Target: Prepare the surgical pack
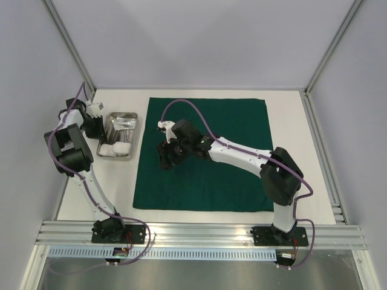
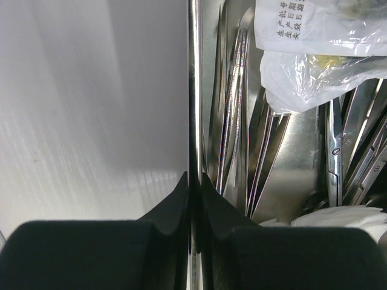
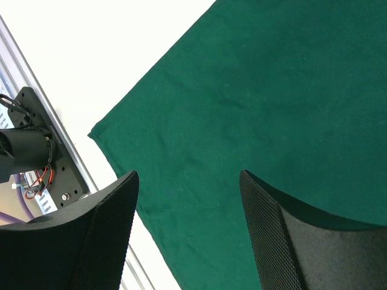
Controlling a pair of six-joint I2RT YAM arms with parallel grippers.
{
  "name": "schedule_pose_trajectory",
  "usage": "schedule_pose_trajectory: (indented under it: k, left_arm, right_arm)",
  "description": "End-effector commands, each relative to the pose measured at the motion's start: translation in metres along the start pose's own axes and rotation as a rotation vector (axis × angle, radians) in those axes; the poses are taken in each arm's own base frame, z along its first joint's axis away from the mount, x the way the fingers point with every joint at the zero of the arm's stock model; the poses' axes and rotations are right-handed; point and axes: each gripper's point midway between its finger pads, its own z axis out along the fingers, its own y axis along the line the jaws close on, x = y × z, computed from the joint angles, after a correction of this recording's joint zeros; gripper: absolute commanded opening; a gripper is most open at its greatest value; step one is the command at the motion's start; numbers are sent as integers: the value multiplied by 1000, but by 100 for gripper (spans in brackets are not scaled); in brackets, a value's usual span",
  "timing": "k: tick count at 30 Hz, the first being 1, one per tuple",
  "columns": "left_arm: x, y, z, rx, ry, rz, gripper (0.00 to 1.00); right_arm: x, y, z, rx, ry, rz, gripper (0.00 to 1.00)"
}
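Cloth (image 1: 242, 118) of the pack, dark green and matte with a fine weave, is spread flat as one large near-square sheet across the middle of the white bench (image 1: 290, 145). A few faint creases are seen in the right wrist view. The tray (image 1: 135, 139), a small rectangle of polished steel with rounded corners, is set just beside the cloth's left edge, toward the far left corner of the bench.

Slim shiny instruments (image 2: 236, 109) are laid lengthwise inside the tray, some with hinged scissor-like joints. Over them a crinkled clear plastic packet (image 2: 314, 48) with printed characters is laid, and white gauze (image 2: 338, 217) is piled at the tray's near end.

The left jaws are nearly closed and are clamped on the tray's thin left wall, one black finger (image 2: 169, 205) outside and one inside. The right jaws are held wide apart above the left part of the cloth, with nothing between their mesh-textured fingers (image 3: 109, 223).

A ribbed aluminium rail (image 1: 199, 232) is run along the bench's near edge. Part of the cloth is covered from above by the right arm. The lower ends of the instruments are hidden under the gauze and the packet, and their count cannot be made out.
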Motion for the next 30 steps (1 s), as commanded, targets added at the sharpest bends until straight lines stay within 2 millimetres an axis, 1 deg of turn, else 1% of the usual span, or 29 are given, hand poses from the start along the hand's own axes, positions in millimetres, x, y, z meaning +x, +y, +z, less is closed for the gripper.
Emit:
schedule_pose_trajectory:
  k: [1,3,8,11,13,14,16,17,18,19,20,21,22,23,24,26,27,29,30]
  left_arm:
    - [-36,-31,-28,116,-134,-11,0]
    - [-36,-32,-29,125,-122,-21,0]
    - [-39,-36,-40,125,-119,-16,0]
    - [-34,-42,-46,123,-84,1,0]
    - [-32,-46,-49,108,-72,37,0]
    - [-28,-54,-48,114,-52,51,0]
    - [-27,-64,-50,118,-46,92,0]
    - [-24,-74,-47,123,-29,119,0]
    - [-24,-80,-47,123,-24,138,0]
    - [-24,-86,-48,127,-23,166,0]
    - [-22,-100,-45,142,-11,199,0]
    - [-20,-109,-44,155,-3,219,0]
    - [-19,-117,-43,164,4,247,0]
    - [-17,-123,-42,170,11,267,0]
    - [-15,-139,-38,184,26,306,0]
    - [-10,-153,-34,203,44,355,0]
    - [-7,-168,-30,219,58,389,0]
    - [1,-183,-24,241,81,446,0]
    - [4,-194,-21,254,92,480,0]
  right_arm:
    - [-17,6,-8,-2,-51,-22,70]
    - [-19,7,-9,-2,-55,-25,70]
    - [-17,5,-9,5,-52,-24,70]
    - [-18,1,-11,11,-55,-9,70]
    - [-20,-7,-13,30,-60,13,70]
    - [-20,-11,-14,40,-61,22,70]
    - [-23,-21,-19,61,-69,42,70]
    - [-23,-24,-22,69,-73,50,70]
    - [-23,-28,-25,76,-76,61,70]
    - [-22,-36,-28,88,-75,88,70]
    - [-23,-40,-33,95,-84,99,70]
    - [-22,-45,-36,104,-87,113,70]
    - [-24,-56,-42,123,-99,134,69]
    - [-20,-62,-48,141,-103,153,69]
    - [-21,-75,-55,164,-117,175,69]
    - [-15,-87,-66,196,-124,207,69]
    - [-13,-99,-73,219,-132,231,69]
    - [-14,-108,-86,246,-156,253,69]
    - [-7,-119,-90,267,-151,276,69]
